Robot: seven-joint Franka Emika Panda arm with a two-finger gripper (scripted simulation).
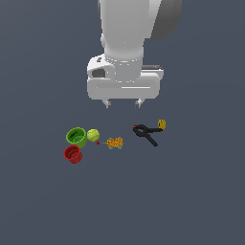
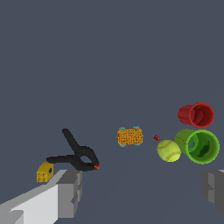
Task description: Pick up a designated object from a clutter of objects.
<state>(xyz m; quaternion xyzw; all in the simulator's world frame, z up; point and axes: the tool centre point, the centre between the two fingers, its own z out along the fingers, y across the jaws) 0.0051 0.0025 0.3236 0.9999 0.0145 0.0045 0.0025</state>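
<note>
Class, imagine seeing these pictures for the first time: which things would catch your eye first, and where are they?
The big white arm fills the top of the exterior view, its end effector open and hanging above the floor. Below it lie small bright items: a green cup and red cup with a yellow-green ball toward the exterior view's left. The black spring clamp lies toward the right, beside a small yellow block.

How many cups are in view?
2. The green cup lies beside the ball; the red cup sits just in front of it, at the exterior view's left. None appears hidden.

Spread hand point(image 1: 124, 103) above black clamp point(image 1: 145, 133)
</note>
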